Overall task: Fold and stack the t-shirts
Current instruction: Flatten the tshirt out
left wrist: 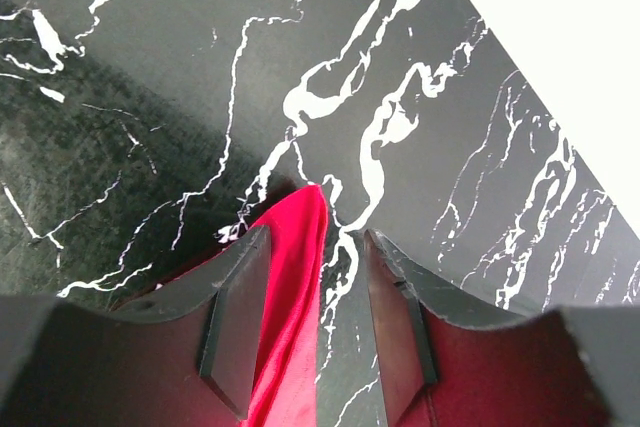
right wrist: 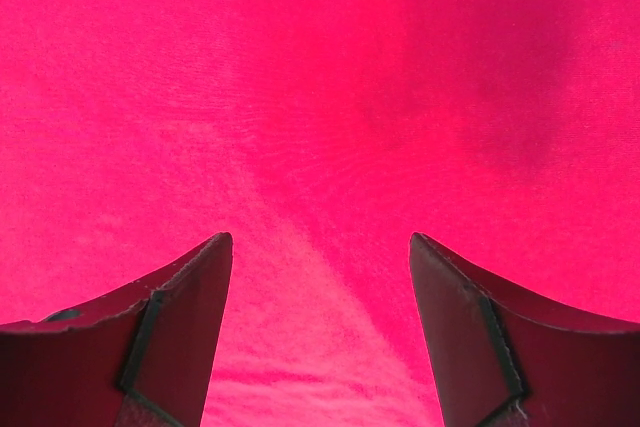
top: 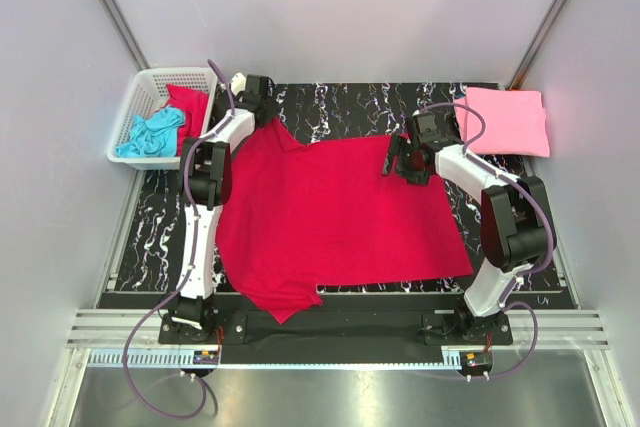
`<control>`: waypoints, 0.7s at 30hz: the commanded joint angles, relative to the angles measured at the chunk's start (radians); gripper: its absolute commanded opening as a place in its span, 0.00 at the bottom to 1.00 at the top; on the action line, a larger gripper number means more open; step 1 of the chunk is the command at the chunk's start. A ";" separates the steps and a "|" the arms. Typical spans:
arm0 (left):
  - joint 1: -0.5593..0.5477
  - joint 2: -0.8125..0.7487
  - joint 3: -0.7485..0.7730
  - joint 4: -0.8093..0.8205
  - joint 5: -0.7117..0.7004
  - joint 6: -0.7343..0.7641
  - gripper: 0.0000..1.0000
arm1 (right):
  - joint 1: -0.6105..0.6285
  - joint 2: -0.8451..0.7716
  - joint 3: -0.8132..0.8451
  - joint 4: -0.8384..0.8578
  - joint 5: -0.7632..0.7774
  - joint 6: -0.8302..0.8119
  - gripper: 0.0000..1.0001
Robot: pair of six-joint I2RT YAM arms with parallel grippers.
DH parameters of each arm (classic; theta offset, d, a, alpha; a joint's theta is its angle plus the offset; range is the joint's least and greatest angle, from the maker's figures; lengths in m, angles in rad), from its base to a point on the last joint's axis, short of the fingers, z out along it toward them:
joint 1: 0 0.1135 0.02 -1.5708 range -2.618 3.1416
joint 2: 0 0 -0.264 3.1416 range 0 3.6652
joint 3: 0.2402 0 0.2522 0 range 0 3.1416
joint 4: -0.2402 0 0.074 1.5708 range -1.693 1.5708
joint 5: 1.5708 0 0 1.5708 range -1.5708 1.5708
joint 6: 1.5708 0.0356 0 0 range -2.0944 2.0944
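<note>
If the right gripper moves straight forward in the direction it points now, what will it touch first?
Most likely the crimson t-shirt: the right gripper, jaws open, faces only its fabric in the wrist view. How near is unclear.

Walls (top: pixel 330 7): plain pale grey-white panels on three sides.
Corner posts (top: pixel 110 2): slim aluminium struts at the back.
Worktop (top: pixel 350 107): black, white marble veins.
Near edge: silver rail (top: pixel 110 325), brushed metal sheet (top: pixel 330 397).
Light: soft, even.
</note>
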 commanded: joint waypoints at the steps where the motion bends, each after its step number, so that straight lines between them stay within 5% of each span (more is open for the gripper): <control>1: -0.002 -0.064 0.002 0.050 0.025 -0.009 0.47 | -0.007 0.009 0.013 0.014 -0.017 -0.009 0.78; 21: -0.002 -0.059 0.008 0.059 0.006 -0.014 0.47 | -0.009 0.019 0.025 0.014 -0.017 -0.009 0.77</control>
